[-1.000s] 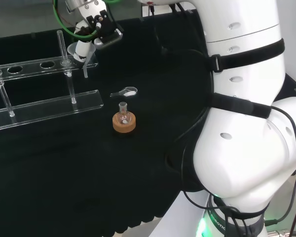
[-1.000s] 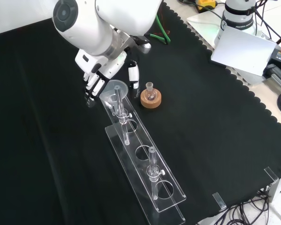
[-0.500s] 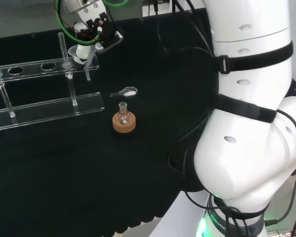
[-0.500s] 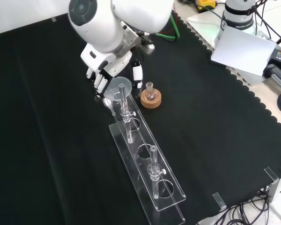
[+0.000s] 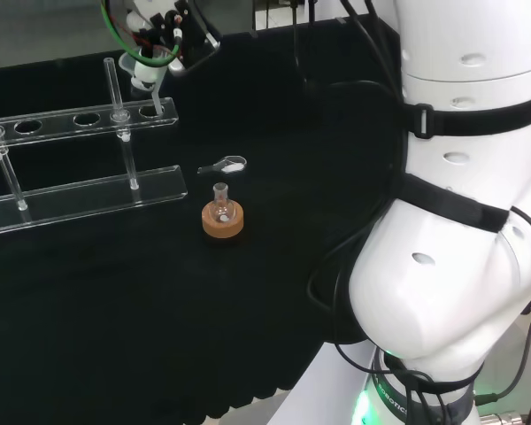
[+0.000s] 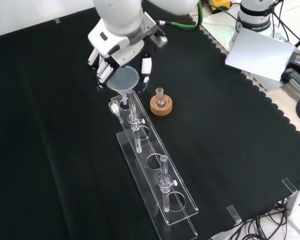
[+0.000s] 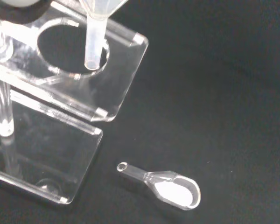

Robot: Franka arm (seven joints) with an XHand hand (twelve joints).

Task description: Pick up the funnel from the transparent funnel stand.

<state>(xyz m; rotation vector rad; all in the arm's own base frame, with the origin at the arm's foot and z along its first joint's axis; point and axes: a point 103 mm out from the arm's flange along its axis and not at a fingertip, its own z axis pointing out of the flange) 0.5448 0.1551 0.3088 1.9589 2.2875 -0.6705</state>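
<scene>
The transparent funnel stand [image 6: 157, 187] runs across the black cloth [image 6: 230, 150] from the near side toward the arm in the front view. At its far end the hand [image 6: 112, 47] has its fingers curled round the funnel [image 6: 124, 80], whose stem tip hangs just above the end hole. Right of it sits a small flask [image 6: 160, 98] on a cork ring [image 6: 161, 106]; a clear scoop [image 7: 170, 187] lies nearby.

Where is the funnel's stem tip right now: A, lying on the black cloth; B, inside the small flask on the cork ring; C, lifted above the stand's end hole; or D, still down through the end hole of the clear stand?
C: the wrist view shows the funnel stem ending above the end hole of the stand, held up by the hand.
</scene>
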